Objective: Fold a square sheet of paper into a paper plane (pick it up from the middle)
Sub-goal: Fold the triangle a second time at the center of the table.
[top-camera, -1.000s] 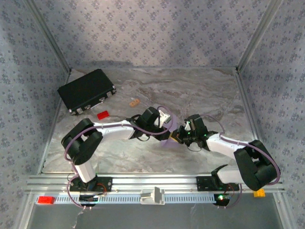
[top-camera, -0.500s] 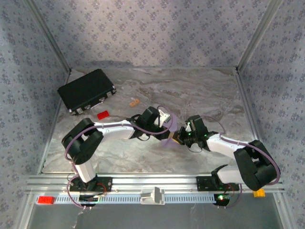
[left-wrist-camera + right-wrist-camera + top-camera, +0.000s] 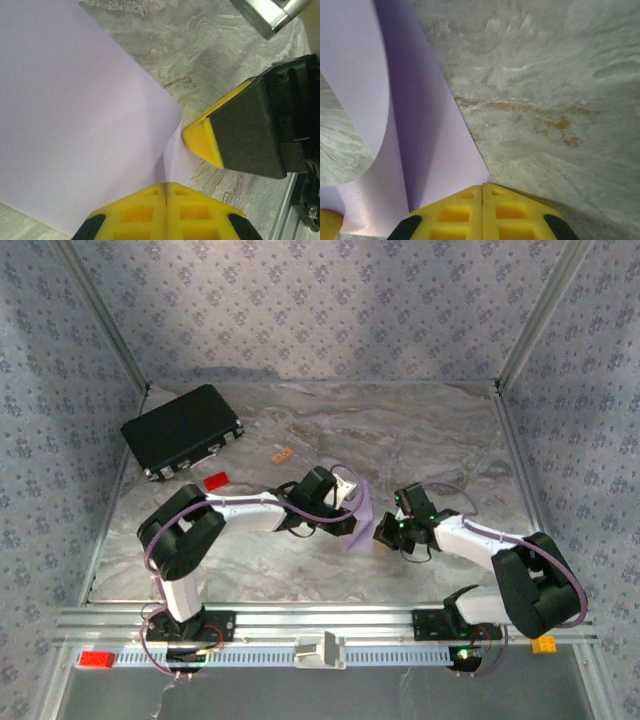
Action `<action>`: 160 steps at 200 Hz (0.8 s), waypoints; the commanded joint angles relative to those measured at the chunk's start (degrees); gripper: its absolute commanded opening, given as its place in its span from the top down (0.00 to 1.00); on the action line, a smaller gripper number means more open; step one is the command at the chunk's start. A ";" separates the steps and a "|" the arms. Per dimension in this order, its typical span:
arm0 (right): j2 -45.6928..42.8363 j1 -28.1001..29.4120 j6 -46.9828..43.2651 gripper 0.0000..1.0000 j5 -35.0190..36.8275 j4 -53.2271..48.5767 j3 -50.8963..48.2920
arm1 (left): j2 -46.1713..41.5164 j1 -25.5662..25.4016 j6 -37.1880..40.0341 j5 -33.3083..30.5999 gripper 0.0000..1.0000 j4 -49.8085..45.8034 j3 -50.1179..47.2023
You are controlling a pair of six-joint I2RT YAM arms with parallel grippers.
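Top external view puts the square sheet of paper (image 3: 357,518) curled and upright near the middle of the tabletop (image 3: 420,430), towards its front edge. The left gripper (image 3: 166,186) has its fingers pressed together, pinching the sheet. The right gripper (image 3: 482,187) is pressed together too, its tip at the sheet's edge; I cannot tell if it grips.

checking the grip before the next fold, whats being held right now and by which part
The square sheet of paper, curled: the left pincer and the right pincer are each shut on an edge of it, close together.
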 commanded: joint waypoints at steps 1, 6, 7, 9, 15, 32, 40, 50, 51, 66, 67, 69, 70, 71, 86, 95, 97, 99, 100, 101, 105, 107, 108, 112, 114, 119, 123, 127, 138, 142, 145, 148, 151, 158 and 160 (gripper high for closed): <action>0.10 -0.96 -4.17 0.93 1.88 -5.07 2.05 | 0.84 0.44 -1.99 1.52 1.00 1.95 1.19; 0.00 -1.13 -4.49 0.93 1.49 -5.02 2.38 | 0.92 0.46 -2.26 1.63 1.00 2.22 1.15; 0.00 -1.14 -4.54 0.92 1.45 -5.05 2.44 | 0.92 0.46 -2.34 1.64 1.00 2.25 1.18; -0.09 -1.21 -4.59 0.92 1.24 -5.00 2.51 | 0.99 0.44 -2.46 1.66 1.00 2.36 1.13; -0.24 -1.33 -4.84 0.92 0.42 -4.75 2.98 | 1.08 0.46 -2.82 1.69 1.00 2.61 1.12; -0.94 -1.28 -4.20 0.92 -2.09 -2.99 3.31 | 1.27 0.43 -3.12 1.51 1.00 2.63 1.20; -1.31 -1.14 -3.15 0.91 -3.18 -1.42 2.84 | 1.28 0.54 -3.12 1.35 1.00 2.49 1.20; -1.50 -0.80 -1.42 0.91 -4.58 1.63 1.84 | 1.28 0.57 -3.20 1.14 1.00 2.54 1.18; -1.50 -0.76 -1.25 0.90 -4.75 1.97 1.73 | 1.28 0.56 -3.20 1.13 1.00 2.54 1.19; -0.76 -0.30 1.53 0.90 -6.43 6.63 0.19 | 1.28 0.54 -3.20 0.85 1.00 2.45 1.20; -0.69 -0.29 1.68 0.90 -6.56 6.84 0.12 | 1.28 0.54 -3.20 0.86 1.00 2.37 1.20; -0.46 -0.28 1.95 0.90 -6.69 7.26 0.02 | 1.28 0.55 -3.20 0.87 1.00 2.37 1.14; -0.41 -0.23 2.07 0.90 -6.73 7.47 -0.01 | 1.28 0.55 -3.20 0.82 1.00 2.32 1.17; -0.30 -0.12 2.21 0.90 -6.75 7.66 -0.07 | 1.28 0.55 -3.20 0.80 1.00 2.30 1.19; 1.24 0.40 3.22 0.90 -6.95 9.37 -0.40 | 1.28 0.55 -3.12 0.69 1.00 2.20 1.21; 2.11 0.70 3.66 0.90 -7.10 10.19 -0.39 | 1.26 0.55 -2.99 0.59 1.00 1.93 1.25; 2.28 0.76 3.68 0.90 -7.12 10.39 -0.41 | 1.32 0.55 -2.95 0.58 1.00 1.88 1.28; 2.45 0.91 3.74 0.91 -7.12 10.57 -0.40 | 1.31 0.55 -2.94 0.64 1.00 1.85 1.29; 2.54 0.89 3.76 0.90 -7.08 10.66 -0.39 | 1.34 0.55 -2.94 0.58 1.00 1.80 1.29; 2.63 0.92 3.76 0.90 -7.10 10.70 -0.39 | 1.31 0.60 -2.94 0.55 1.00 1.78 1.29; 2.98 1.09 3.83 0.90 -7.12 10.94 -0.33 | 1.21 0.63 -2.86 0.51 1.00 1.75 1.25; 3.16 1.12 3.83 0.90 -7.12 10.93 -0.31 | 1.20 0.59 -2.92 0.45 1.00 1.75 1.28; 3.24 1.13 3.84 0.90 -7.12 10.92 -0.31 | 1.19 0.62 -2.87 0.44 1.00 1.75 1.29; 3.54 1.27 3.85 0.91 -7.06 10.86 -0.15 | 1.19 0.64 -2.85 0.44 1.00 1.75 1.23; 3.76 1.34 3.83 0.91 -7.04 10.69 -0.09 | 1.19 0.64 -2.85 0.41 1.00 1.71 1.23; 4.12 1.33 3.77 0.91 -6.76 10.22 0.02 | 1.20 0.64 -2.80 0.39 1.00 1.59 1.27; 4.37 1.41 3.65 0.91 -6.51 9.98 0.08 | 1.11 0.72 -2.77 0.32 1.00 1.49 1.28; 4.57 1.47 3.46 0.91 -6.03 9.46 0.06 | 1.10 0.73 -2.69 0.19 1.00 1.41 1.34; 5.03 1.56 2.94 0.92 -4.67 7.53 0.26 | 1.11 0.89 -2.51 -0.23 1.00 0.93 1.43; 5.17 1.57 2.83 0.92 -4.23 6.79 0.23 | 1.10 0.98 -2.44 -0.38 1.00 0.73 1.39; 5.25 1.54 2.66 0.92 -3.96 6.21 0.22 | 1.10 0.98 -2.34 -0.53 1.00 0.59 1.42; 5.42 1.52 2.41 0.92 -3.69 5.82 0.07 | 1.06 1.00 -2.25 -0.60 1.00 0.42 1.45; 5.49 1.49 2.28 0.92 -3.43 5.45 0.11 | 1.03 1.06 -2.16 -0.75 1.00 0.24 1.47; 5.78 1.61 2.02 0.92 -2.90 4.57 0.00 | 1.02 1.33 -1.82 -1.18 1.00 -0.31 1.44; 5.85 1.63 1.99 0.92 -2.75 4.39 0.04 | 1.02 1.36 -1.67 -1.31 1.00 -0.39 1.46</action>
